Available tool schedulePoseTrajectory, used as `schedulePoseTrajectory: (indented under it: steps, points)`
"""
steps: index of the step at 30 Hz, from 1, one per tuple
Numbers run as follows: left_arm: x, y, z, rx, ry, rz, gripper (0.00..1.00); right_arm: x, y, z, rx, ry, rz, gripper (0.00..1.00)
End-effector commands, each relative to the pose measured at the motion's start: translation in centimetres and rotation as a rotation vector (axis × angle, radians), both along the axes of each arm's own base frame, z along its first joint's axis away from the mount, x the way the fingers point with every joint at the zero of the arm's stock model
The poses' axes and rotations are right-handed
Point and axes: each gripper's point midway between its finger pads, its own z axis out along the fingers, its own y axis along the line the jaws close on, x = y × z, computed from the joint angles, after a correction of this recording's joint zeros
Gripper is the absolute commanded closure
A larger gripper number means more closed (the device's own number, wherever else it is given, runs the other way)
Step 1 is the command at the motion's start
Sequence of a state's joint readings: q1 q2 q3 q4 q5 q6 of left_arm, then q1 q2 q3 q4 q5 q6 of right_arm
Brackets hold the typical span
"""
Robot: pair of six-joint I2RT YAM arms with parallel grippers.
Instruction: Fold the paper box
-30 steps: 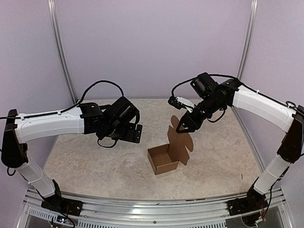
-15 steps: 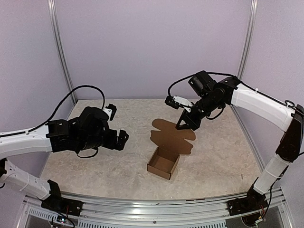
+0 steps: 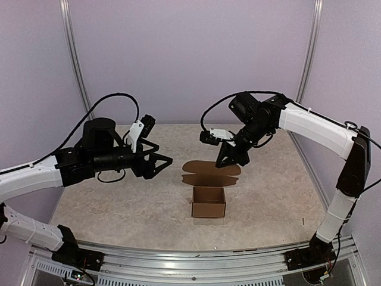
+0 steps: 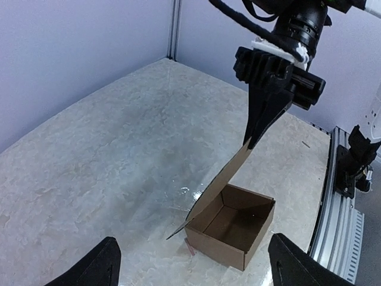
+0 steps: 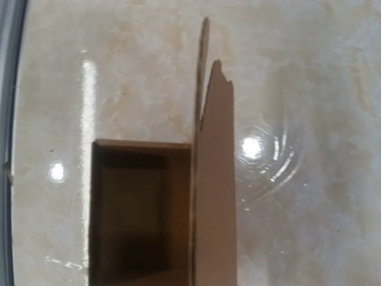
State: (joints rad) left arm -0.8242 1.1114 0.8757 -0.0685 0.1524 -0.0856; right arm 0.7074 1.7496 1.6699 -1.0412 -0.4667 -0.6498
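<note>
From above, my right pincer (image 3: pixel 228 162) pinches the paper box (image 3: pixel 208 205) by its lid (image 3: pixel 211 173), raised for closing, mid-frame on the table (image 3: pixel 119 208). My left pincer (image 3: pixel 162 156) hovers spread, clear. The left wrist view confirms that pinch. The right wrist view shows the lid edge-on, its fingers seemingly out of frame.

The box (image 3: pixel 208 202), at centre, is plain brown cardboard, matt and smooth. The table (image 3: pixel 119 208) has a glossy, stone-look top that mirrors the lamps. The left arm (image 3: pixel 30 179) and right arm (image 3: pixel 312 128) wear smooth white plastic shells. The rail (image 3: pixel 190 262) along the bottom is brushed metal.
</note>
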Motion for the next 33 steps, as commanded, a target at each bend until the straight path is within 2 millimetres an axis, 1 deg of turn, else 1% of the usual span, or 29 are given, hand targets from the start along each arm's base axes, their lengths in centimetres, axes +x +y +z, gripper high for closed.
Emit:
schedulePoseTrajectory:
  steps: [1,2,4,7,11,15,20,25,27,30,33]
  points:
    - [-0.6,-2.9,-1.2,0.091,-0.053,-0.154,0.16,-1.5,0.4,0.9,0.034,0.020,0.061,1.00]
    - [-0.4,-3.4,-1.1,0.100,-0.067,-0.160,0.16,-1.5,0.4,1.2,0.039,0.017,0.061,1.00]
    - [0.1,-4.4,-2.1,0.136,-0.069,-0.170,0.16,-1.6,0.4,1.7,0.046,0.012,0.059,1.00]
    - [0.4,-5.8,-2.4,0.154,-0.084,-0.194,0.19,-1.9,0.3,2.2,0.055,0.012,0.058,1.00]
    - [1.0,-7.2,-2.8,0.180,-0.085,-0.211,0.37,-2.0,0.3,2.5,0.062,0.021,0.044,1.00]
    - [1.6,-7.7,-3.5,0.208,-0.085,-0.194,0.50,-2.3,0.2,3.0,0.075,0.022,0.042,1.00]
    - [1.5,-8.3,-4.1,0.220,-0.067,-0.208,0.52,-2.5,0.2,3.9,0.101,0.016,0.033,1.00]
    - [1.3,-9.5,-4.1,0.225,-0.056,-0.224,0.58,-2.2,0.1,4.3,0.114,-0.006,0.000,1.00]
    - [1.1,-10.0,-4.0,0.222,-0.048,-0.230,0.62,-1.9,0.0,4.3,0.113,-0.013,-0.020,1.00]
    - [0.9,-10.9,-3.6,0.203,-0.021,-0.230,0.72,-1.1,-0.1,3.9,0.096,-0.024,-0.060,1.00]
    - [0.9,-11.6,-2.6,0.166,0.011,-0.210,0.77,-0.3,-0.2,3.5,0.078,-0.035,-0.100,1.00]
